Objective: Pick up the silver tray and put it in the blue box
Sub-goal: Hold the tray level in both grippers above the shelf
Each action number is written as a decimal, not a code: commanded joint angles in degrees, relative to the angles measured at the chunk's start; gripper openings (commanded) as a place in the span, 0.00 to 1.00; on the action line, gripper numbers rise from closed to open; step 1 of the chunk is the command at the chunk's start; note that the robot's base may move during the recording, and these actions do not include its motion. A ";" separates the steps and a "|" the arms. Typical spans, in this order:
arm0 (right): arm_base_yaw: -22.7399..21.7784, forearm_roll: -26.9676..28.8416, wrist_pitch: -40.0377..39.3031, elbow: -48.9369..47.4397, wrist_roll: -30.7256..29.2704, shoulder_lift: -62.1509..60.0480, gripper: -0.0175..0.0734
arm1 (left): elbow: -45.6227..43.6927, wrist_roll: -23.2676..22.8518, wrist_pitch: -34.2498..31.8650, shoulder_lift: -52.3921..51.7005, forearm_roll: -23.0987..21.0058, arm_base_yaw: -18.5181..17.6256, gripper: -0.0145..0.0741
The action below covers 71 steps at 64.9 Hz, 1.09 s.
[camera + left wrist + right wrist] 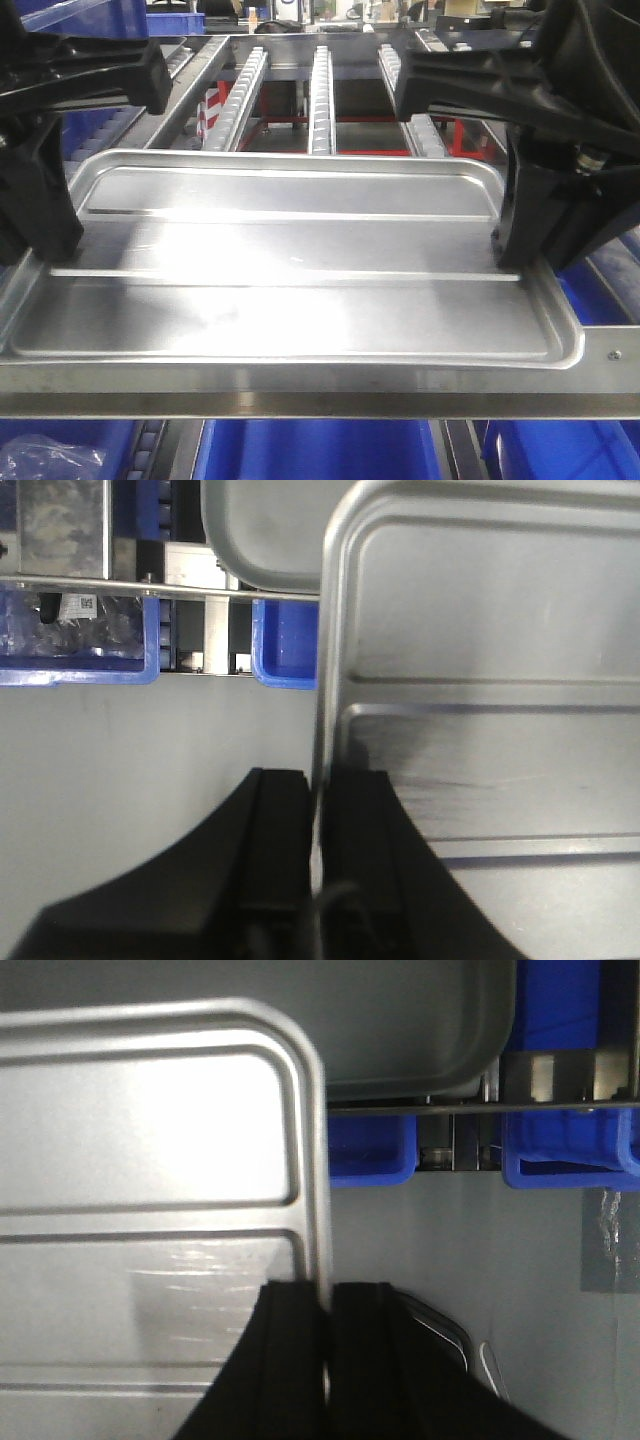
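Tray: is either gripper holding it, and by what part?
Both hold the tray: the left gripper clamps its left rim, the right gripper its right rim, on the short sides.

From the front: looks forward and slightly down, close over the silver tray (300,260), rails (320,90) at 12 o'clock. From each wrist: looks close along the left gripper (318,780) and right gripper (328,1295), at 6 o'clock. Shares the tray in all three.
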 commanded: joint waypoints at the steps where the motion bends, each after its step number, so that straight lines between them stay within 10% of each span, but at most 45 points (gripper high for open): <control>1: -0.13 -3.96 1.53 -1.53 0.37 -1.82 0.25 | -1.12 -0.70 2.21 -1.18 3.02 -0.26 0.15; 71: -0.13 -4.02 1.50 -1.53 0.37 -1.82 0.25 | -1.12 -0.70 2.19 -1.18 3.02 -0.26 0.15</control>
